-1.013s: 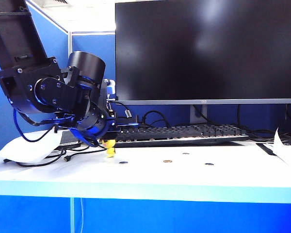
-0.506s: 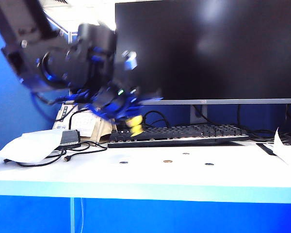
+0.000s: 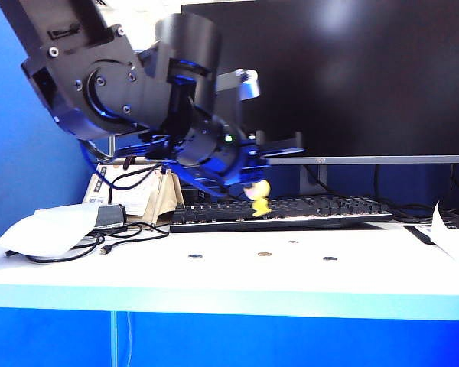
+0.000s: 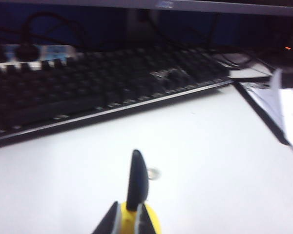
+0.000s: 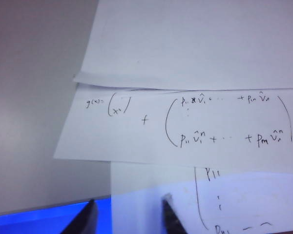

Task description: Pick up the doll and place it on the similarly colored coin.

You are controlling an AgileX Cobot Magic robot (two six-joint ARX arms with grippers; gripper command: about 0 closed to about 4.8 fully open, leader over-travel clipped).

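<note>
Exterior view shows the left gripper (image 3: 250, 170) clamped on the doll (image 3: 259, 199), carried clear of the table (image 3: 229, 279) in front of the keyboard (image 3: 321, 208) so it can pass over toward the coin (image 3: 265, 254). Left wrist view adds what is probably that coin (image 4: 153, 172), blurred, just ahead of the fingertips (image 4: 136, 170). Right wrist view alone shows the right gripper (image 5: 128, 214), fingers apart, idle over handwritten papers (image 5: 195, 126).
</note>
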